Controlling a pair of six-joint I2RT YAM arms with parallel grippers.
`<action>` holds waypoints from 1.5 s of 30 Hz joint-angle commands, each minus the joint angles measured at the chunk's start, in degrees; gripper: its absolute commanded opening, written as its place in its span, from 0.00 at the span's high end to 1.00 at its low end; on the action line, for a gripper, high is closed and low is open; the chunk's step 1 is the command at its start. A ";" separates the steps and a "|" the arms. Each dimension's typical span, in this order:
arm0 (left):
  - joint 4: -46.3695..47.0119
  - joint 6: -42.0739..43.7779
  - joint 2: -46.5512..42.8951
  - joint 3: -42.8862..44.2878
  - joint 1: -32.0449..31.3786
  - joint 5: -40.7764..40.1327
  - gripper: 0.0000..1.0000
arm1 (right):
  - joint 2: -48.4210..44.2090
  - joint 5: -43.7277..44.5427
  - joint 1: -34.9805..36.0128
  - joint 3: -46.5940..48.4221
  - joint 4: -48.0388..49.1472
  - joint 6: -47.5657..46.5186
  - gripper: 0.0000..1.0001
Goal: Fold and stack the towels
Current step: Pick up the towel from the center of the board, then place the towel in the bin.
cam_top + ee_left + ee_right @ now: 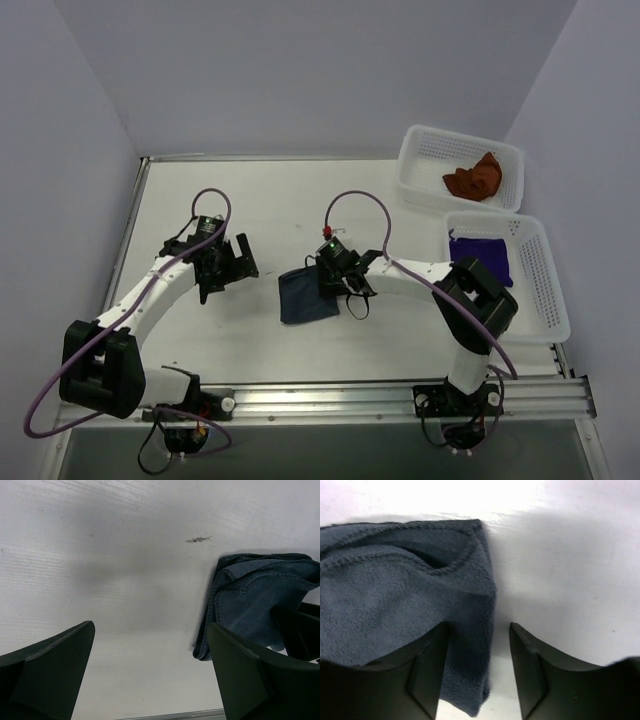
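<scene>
Centrally, a blue-grey towel [303,298] is straddled by the right gripper [479,627].
Jaws are parted there and on the left gripper [150,627].

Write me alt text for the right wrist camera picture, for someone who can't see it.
A folded slate blue-grey towel lies on a white table, filling the left of the view. The right pincer sits at the towel's right edge with its two dark fingers apart, one over the cloth and one over bare table.
</scene>
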 commanded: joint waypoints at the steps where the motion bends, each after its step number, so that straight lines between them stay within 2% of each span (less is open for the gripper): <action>1: 1.15 0.57 -0.74 0.86 0.11 0.38 0.06 | 2.38 2.51 2.05 1.94 -1.36 0.04 0.55; 3: 1.59 0.49 -0.91 0.42 0.11 0.56 0.06 | 3.62 4.27 2.76 2.38 -2.67 0.04 0.62; 4: 1.68 0.48 -0.91 0.33 0.11 0.47 0.06 | 3.88 4.97 3.11 2.55 -3.38 0.04 0.75; 6: 1.85 0.40 -1.00 0.16 0.11 0.47 0.06 | 4.41 7.51 3.38 3.08 -5.22 -0.31 0.89; 7: 1.94 0.40 -1.00 0.07 0.11 0.47 0.06 | 4.41 8.57 3.46 3.26 -5.93 -0.66 1.00; 10: 1.86 0.40 -0.91 0.24 0.20 0.38 0.06 | 3.62 14.00 3.46 5.01 -10.05 -2.50 1.00; 14: 1.86 0.40 -0.74 0.59 0.20 0.12 0.06 | -0.41 22.10 3.29 8.61 -15.68 -10.74 1.00; 21: 1.50 0.66 1.54 2.70 0.20 -0.06 0.06 | -4.20 26.68 1.80 13.71 -26.04 -23.41 1.00; 26: 1.24 1.01 3.13 4.46 0.11 0.12 0.06 | -4.46 28.53 -3.91 15.74 -32.02 -26.50 1.00; 39: 0.62 2.15 6.21 7.89 0.20 0.03 0.06 | -13.25 32.04 -20.42 16.79 -34.85 -30.72 1.00; 45: 0.54 2.50 6.73 8.50 0.20 -0.15 0.06 | -16.50 31.08 -26.59 15.48 -34.77 -31.60 1.00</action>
